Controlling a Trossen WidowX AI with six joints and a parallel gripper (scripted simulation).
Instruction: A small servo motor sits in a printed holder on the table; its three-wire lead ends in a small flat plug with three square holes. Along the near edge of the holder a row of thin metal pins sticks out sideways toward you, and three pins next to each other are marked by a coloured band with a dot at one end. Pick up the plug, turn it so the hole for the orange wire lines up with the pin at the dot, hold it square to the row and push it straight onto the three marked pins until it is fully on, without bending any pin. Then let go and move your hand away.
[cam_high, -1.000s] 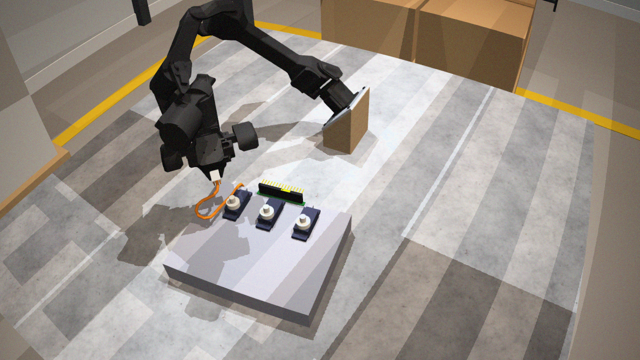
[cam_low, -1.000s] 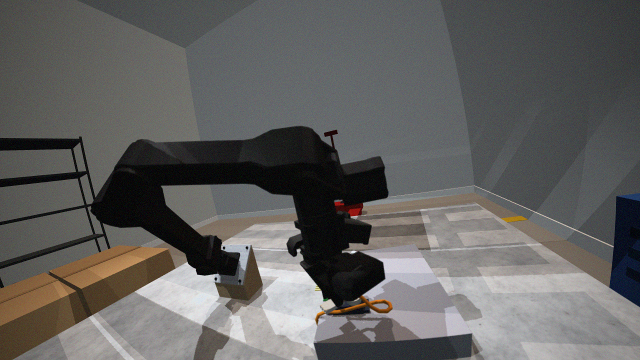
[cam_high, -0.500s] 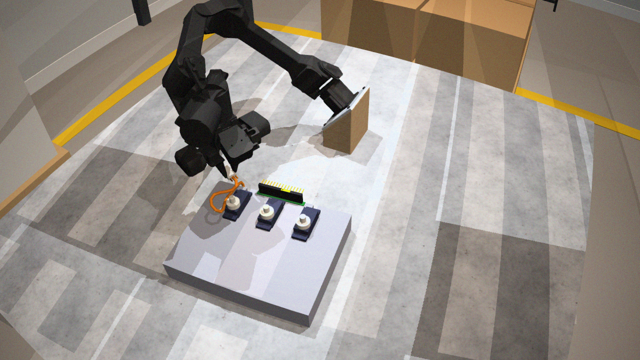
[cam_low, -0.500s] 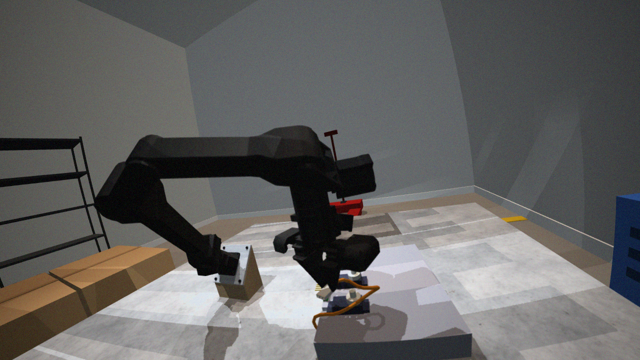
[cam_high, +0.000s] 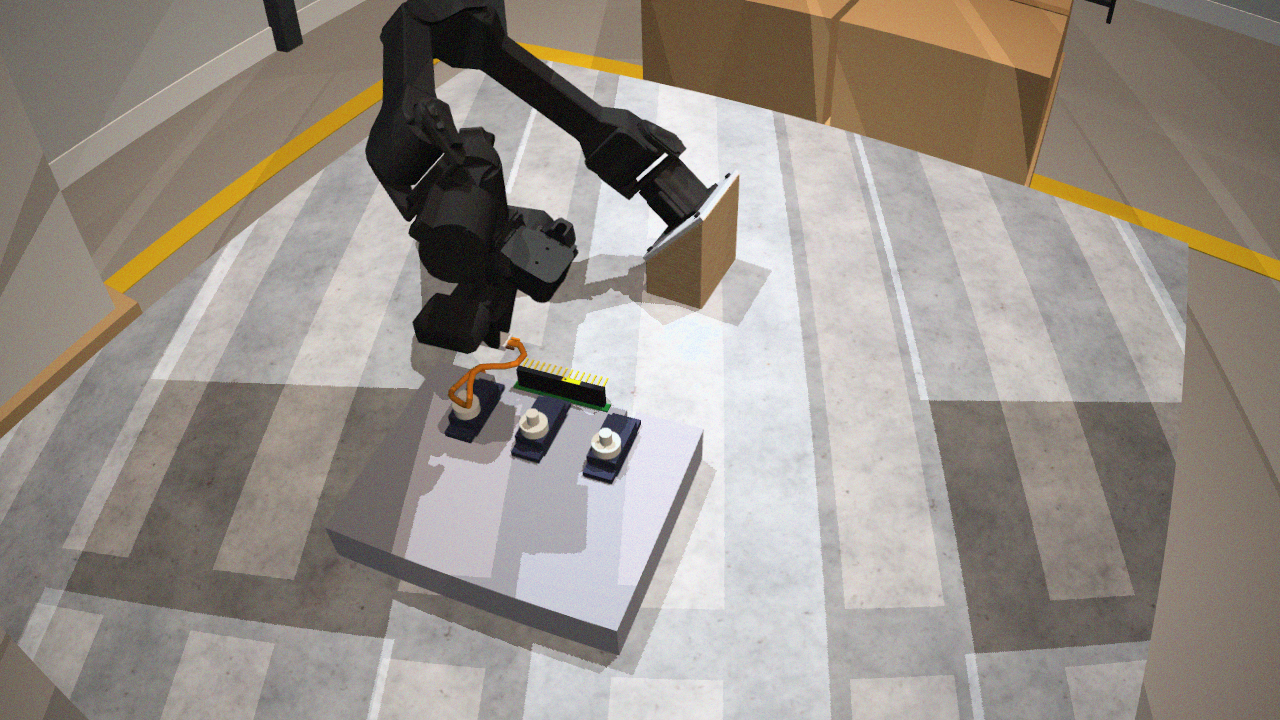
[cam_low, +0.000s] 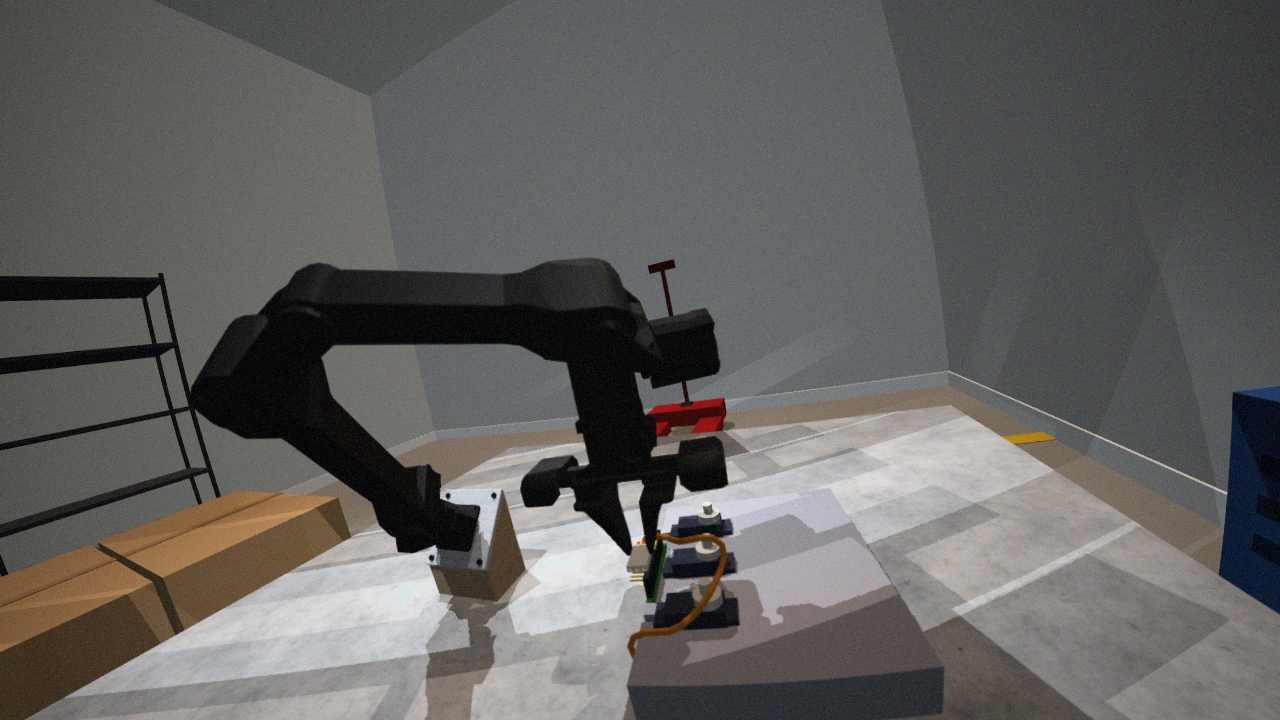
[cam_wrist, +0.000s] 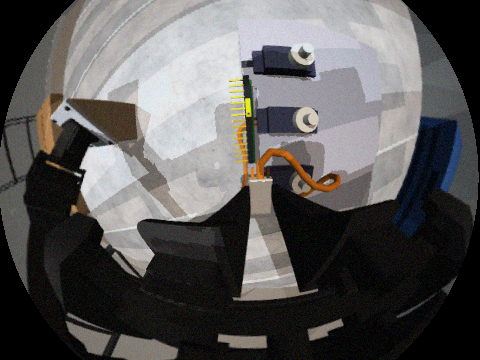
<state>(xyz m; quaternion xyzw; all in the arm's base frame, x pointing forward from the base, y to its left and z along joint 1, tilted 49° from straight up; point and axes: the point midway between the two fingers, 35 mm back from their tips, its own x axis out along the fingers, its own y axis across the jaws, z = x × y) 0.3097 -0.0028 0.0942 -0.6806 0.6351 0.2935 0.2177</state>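
Note:
My gripper (cam_low: 640, 548) (cam_wrist: 260, 190) is shut on the flat cream plug (cam_low: 639, 560) (cam_wrist: 261, 196). In the wrist view the plug lies off the near end of the black pin header (cam_high: 561, 386) (cam_wrist: 250, 142); its wire end faces the header and its holes are hidden. The orange lead (cam_high: 487, 365) (cam_low: 721, 570) (cam_wrist: 290, 160) loops back to the end servo (cam_high: 462, 413) (cam_low: 707, 598) (cam_wrist: 300, 183). Thin yellow pins stick out sideways. The yellow band (cam_high: 571, 381) (cam_wrist: 248, 107) marks part of the row; I cannot make out the dot. In the exterior view the plug appears just above the pins.
The grey-lilac holder block (cam_high: 537, 586) (cam_low: 787, 667) (cam_wrist: 345, 90) also carries a middle servo (cam_high: 534, 425) (cam_wrist: 287, 120) and a far servo (cam_high: 605, 443) (cam_wrist: 277, 60). The arm's base stands on a wooden wedge (cam_high: 720, 237) (cam_low: 503, 550). Cardboard boxes (cam_high: 939, 89) (cam_low: 71, 626) stand beyond.

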